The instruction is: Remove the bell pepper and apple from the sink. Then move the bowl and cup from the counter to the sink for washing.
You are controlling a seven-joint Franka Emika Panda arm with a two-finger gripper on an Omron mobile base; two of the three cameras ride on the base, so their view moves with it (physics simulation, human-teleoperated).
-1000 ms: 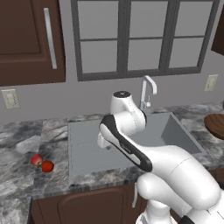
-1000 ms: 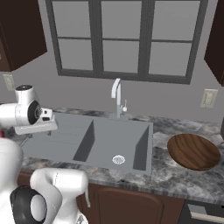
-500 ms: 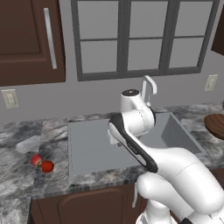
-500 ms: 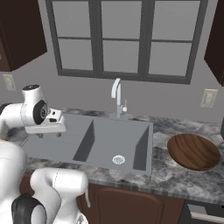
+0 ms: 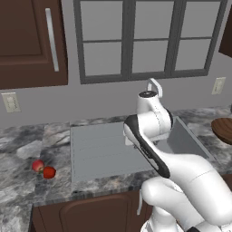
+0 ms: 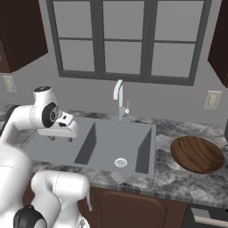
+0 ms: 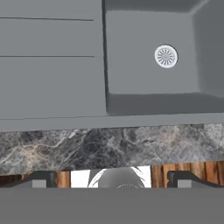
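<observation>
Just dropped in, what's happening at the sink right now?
The gripper hangs open and empty over the sink, above its drainboard. The bell pepper and apple lie side by side on the counter, left of the sink. The bowl sits on the counter to the right, not yet moved.

Even, soft rendered light; faint shadows inside the sink [image 6: 113, 144]; no glare; slightly coarse edges
</observation>
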